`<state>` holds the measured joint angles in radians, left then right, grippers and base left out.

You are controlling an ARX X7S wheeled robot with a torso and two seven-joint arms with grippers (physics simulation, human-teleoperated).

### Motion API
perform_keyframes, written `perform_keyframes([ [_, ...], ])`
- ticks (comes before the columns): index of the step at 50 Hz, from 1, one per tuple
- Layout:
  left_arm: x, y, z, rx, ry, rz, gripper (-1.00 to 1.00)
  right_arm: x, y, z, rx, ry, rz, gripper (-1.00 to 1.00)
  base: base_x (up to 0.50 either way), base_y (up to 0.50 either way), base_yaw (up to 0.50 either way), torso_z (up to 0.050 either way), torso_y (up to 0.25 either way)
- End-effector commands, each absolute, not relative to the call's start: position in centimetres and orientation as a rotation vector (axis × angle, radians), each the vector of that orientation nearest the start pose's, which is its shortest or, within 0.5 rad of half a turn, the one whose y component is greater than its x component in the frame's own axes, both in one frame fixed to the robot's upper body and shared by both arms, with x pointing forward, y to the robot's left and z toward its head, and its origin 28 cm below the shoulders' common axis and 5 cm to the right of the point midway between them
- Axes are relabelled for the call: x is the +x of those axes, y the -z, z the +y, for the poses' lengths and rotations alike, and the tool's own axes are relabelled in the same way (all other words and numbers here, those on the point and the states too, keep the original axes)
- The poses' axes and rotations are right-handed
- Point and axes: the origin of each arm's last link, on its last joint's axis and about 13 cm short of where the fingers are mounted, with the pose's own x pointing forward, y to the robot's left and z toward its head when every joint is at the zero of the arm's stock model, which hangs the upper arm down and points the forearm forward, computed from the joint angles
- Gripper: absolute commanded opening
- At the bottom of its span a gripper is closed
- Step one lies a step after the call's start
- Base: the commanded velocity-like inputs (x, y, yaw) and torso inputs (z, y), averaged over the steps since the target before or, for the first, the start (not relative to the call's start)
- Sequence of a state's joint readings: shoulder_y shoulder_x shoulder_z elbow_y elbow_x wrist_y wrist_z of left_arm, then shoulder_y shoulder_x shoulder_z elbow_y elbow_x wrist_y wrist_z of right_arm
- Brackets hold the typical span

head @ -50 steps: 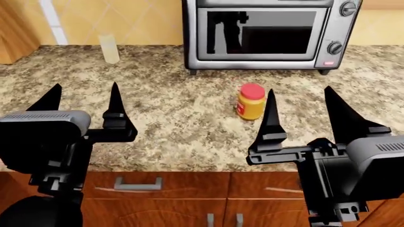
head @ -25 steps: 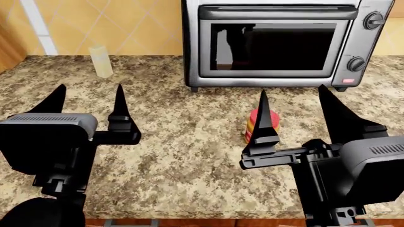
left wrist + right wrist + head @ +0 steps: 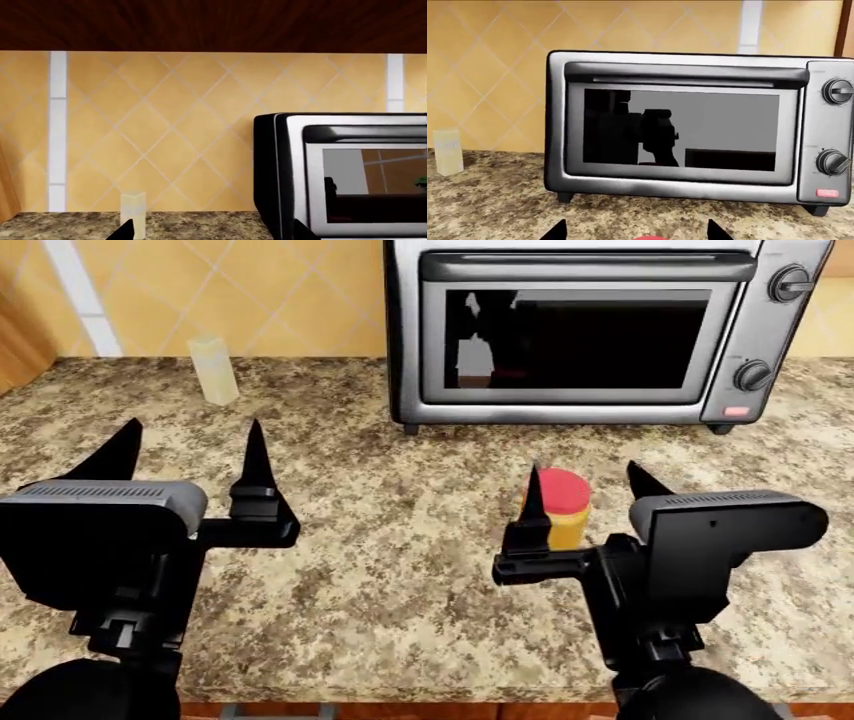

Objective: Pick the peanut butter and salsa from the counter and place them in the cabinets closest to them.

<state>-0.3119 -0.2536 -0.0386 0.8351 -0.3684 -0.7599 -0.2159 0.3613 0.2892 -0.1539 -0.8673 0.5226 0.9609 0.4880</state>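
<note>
The peanut butter (image 3: 566, 506), a yellow-orange jar with a red lid, stands on the speckled counter (image 3: 387, 540) in front of the toaster oven. My right gripper (image 3: 587, 490) is open, its two black fingers near the jar but not yet around it, not touching it. In the right wrist view only the top of the red lid (image 3: 651, 237) shows between the fingertips. My left gripper (image 3: 187, 445) is open and empty, above the counter to the left. The salsa is out of view.
A silver toaster oven (image 3: 581, 330) stands at the back of the counter, also in the right wrist view (image 3: 694, 125). A small pale translucent container (image 3: 214, 370) stands at the back left by the tiled wall. A wooden cabinet underside (image 3: 213, 25) is overhead.
My right gripper has moved down and forward, and its fingers are now near the peanut butter jar. The left arm has barely moved. Earlier the head view rose and drew closer to the counter.
</note>
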Motion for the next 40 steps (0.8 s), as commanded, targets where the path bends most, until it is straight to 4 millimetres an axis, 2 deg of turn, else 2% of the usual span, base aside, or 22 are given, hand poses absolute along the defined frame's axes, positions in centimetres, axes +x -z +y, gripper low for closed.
perform_keyframes([
  [1, 20.9, -19.4, 22.7, -0.008, 0.024, -0.358, 1.00, 21.5, -17.1, -8.5, -0.023, -0.028, -0.077, 1.00, 0.00, 0.00, 0.00, 0.000, 0.000],
  [40, 20.9, -19.3, 22.6, -0.004, 0.031, -0.356, 1.00, 24.5, -13.6, -9.1, 0.008, -0.017, 0.070, 1.00, 0.00, 0.00, 0.00, 0.000, 0.000],
])
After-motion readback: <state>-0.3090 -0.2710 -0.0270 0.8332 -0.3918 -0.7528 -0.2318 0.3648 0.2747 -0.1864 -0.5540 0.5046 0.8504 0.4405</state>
